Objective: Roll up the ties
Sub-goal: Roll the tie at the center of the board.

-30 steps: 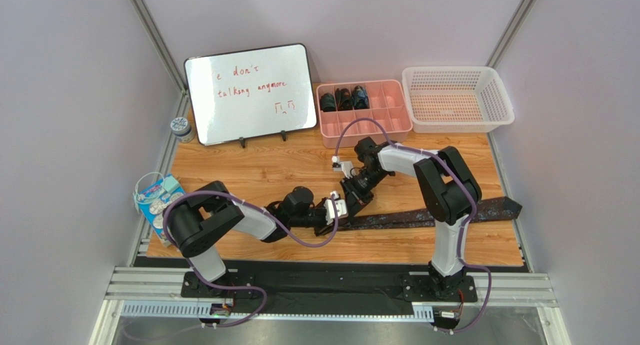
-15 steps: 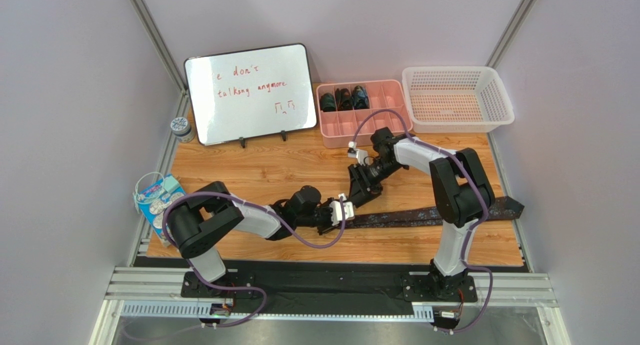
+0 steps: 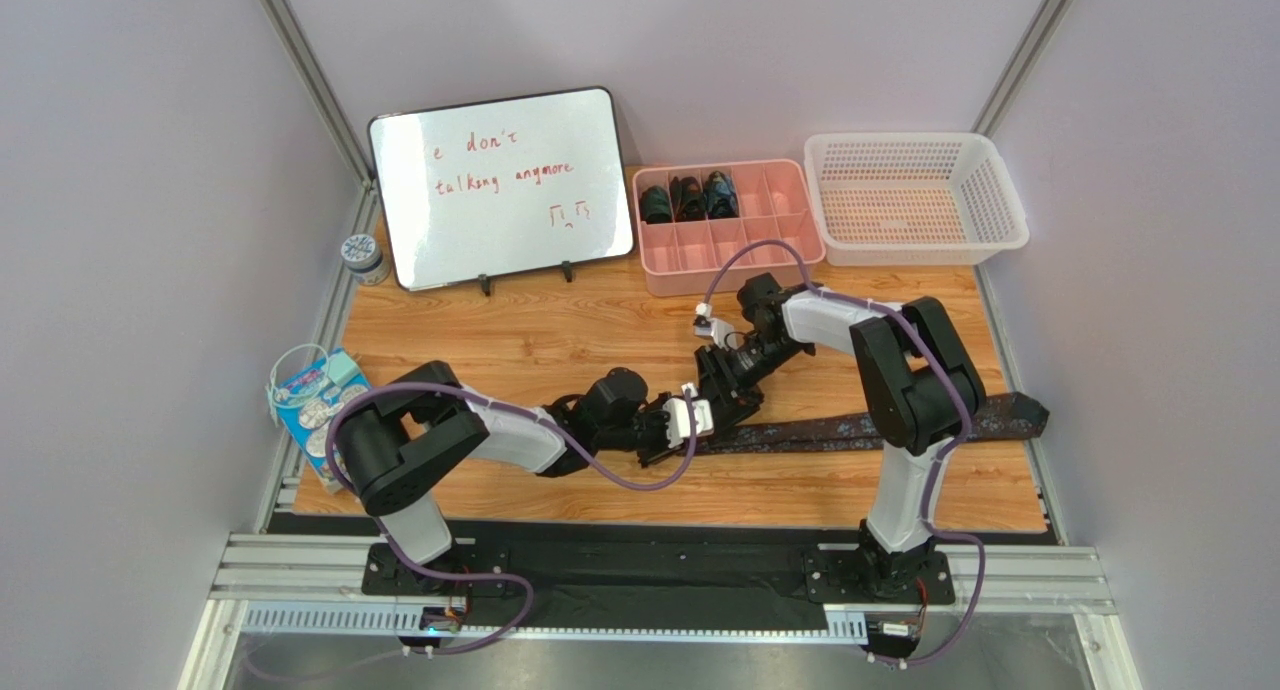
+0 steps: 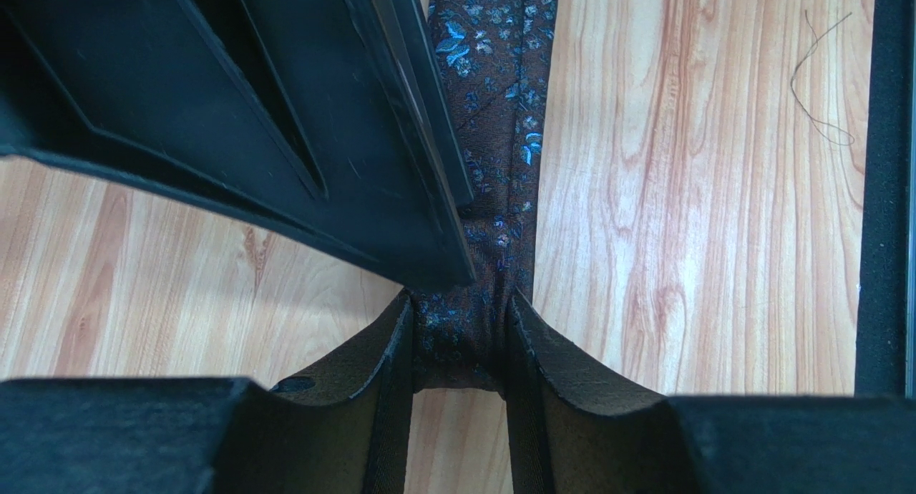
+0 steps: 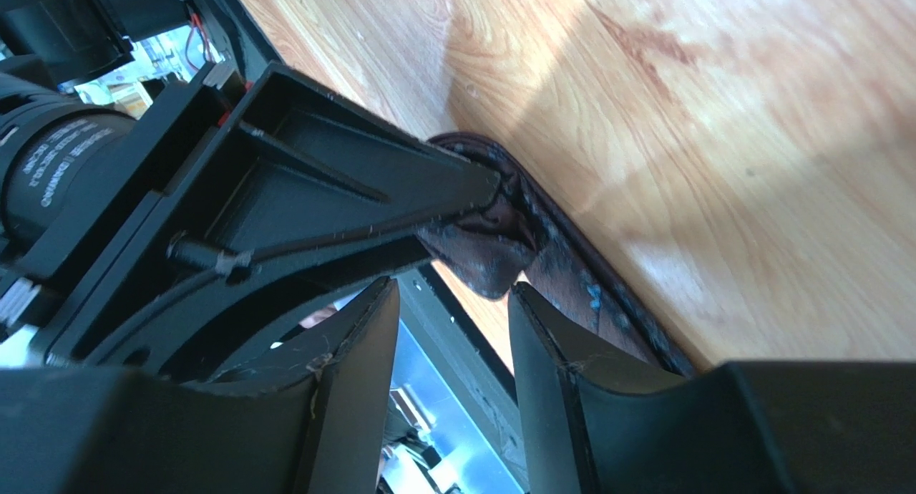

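Note:
A dark tie [image 3: 872,428] with a blue speckled pattern lies flat along the front of the wooden table, its wide end at the right. My left gripper [image 3: 693,420] is shut on its folded end; in the left wrist view the fabric [image 4: 462,338] is pinched between the fingers and runs away up the frame. My right gripper [image 3: 726,390] is open just beyond it. In the right wrist view its fingers [image 5: 360,349] straddle the folded tie end [image 5: 489,247] without touching it. Three rolled ties [image 3: 687,198] sit in the pink tray [image 3: 751,248].
A white basket [image 3: 914,195] stands at the back right and a whiteboard [image 3: 501,185] at the back left. A small jar [image 3: 361,252] and a blue packet [image 3: 308,398] lie at the table's left edge. A black strip [image 4: 887,183] borders the table front.
My right gripper lifted away toward the back, then came back down close to the left gripper. My left gripper shifted slightly right, still holding the tie end.

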